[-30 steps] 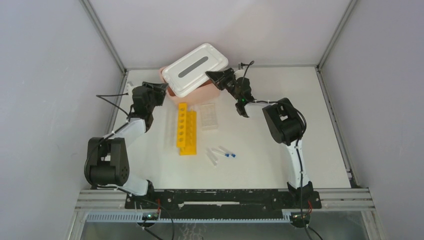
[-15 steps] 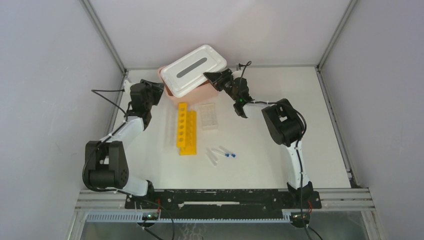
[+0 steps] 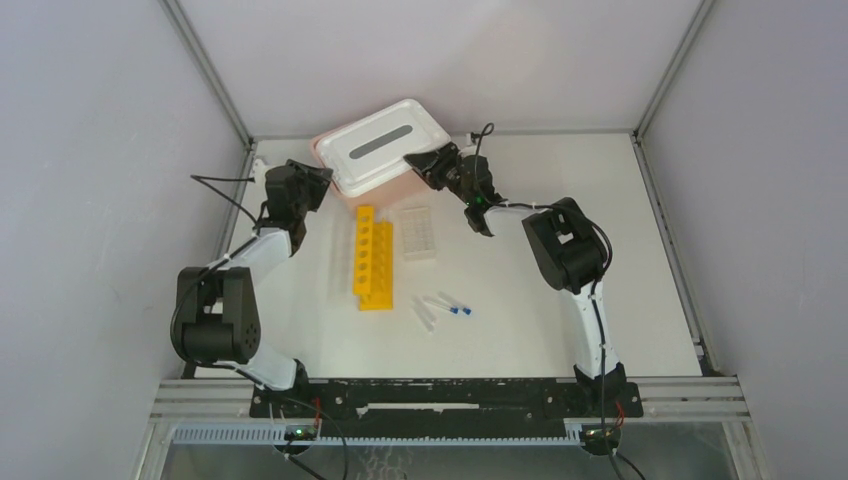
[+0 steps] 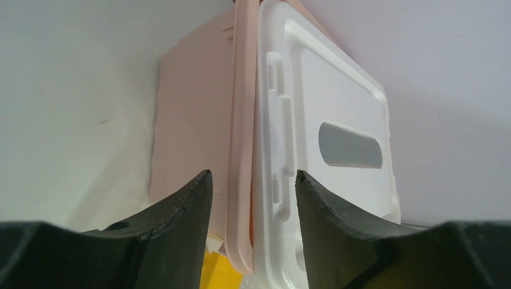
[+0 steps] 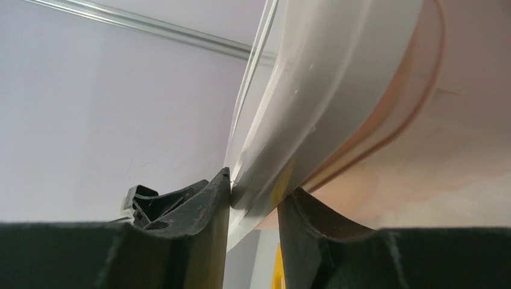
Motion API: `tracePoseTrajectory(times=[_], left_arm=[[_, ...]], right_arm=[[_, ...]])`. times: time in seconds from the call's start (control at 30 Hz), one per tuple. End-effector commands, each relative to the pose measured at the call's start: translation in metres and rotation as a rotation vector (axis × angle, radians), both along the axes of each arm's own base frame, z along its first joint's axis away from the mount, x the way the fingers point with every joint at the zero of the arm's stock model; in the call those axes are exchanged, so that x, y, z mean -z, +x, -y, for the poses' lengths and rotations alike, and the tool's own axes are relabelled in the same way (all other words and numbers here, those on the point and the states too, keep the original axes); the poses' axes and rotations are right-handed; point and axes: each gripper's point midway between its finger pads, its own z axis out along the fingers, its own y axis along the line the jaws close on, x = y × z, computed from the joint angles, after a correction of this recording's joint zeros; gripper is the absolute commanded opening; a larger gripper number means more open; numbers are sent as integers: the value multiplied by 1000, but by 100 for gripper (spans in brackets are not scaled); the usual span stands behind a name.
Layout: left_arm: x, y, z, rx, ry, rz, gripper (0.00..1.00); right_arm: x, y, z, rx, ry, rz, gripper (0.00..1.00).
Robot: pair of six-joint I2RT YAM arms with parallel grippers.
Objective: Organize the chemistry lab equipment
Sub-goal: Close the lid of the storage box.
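Note:
A long yellow rack (image 3: 372, 258) with round holes lies mid-table, and a clear gridded rack (image 3: 418, 232) sits to its right. Small blue-capped tubes (image 3: 446, 307) lie loose nearer the front. At the back, a white slotted lid (image 3: 380, 145) rests on the pink bin (image 3: 405, 186). My left gripper (image 3: 318, 180) is at the bin's left end. It stands open (image 4: 251, 174), straddling the bin rim (image 4: 241, 180) and lid edge (image 4: 277, 150) without gripping them. My right gripper (image 3: 418, 162) is at the lid's right end, open (image 5: 259, 183), with the lid edge (image 5: 313, 102) between its jaws.
A second clear rack (image 3: 340, 258) lies against the yellow rack's left side. The enclosure's back wall and metal frame run close behind the bin. Both forearms reach across the table's back half.
The lid has come down from its raised tilt to lie flatter on the pink bin, shifted left. My right jaws have widened off the lid edge. My left gripper stayed near the bin's left end.

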Motion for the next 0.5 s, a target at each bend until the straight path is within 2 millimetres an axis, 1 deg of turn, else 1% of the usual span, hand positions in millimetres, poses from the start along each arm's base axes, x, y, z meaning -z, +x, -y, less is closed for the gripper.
tracePoseTrajectory(times=[0.0,0.1,0.2,0.3,0.37,0.47], left_arm=[[-46,18,-1,14,12,128,58],[-49,20,-1,16,9,134,58],[-51,21,0,19,8,139,58],[-52,22,1,23,6,141,58],[-51,22,1,22,7,137,58],[-49,22,1,22,7,134,58]], right_arm=[[-9,-12,-9,-53,-59,33,42],[-6,-12,-9,-59,-55,28,48],[-6,-12,-10,-64,-64,26,49],[-1,-13,-11,-70,-87,13,50],[3,-16,-10,-70,-109,8,52],[3,-19,-9,-73,-127,10,52]])
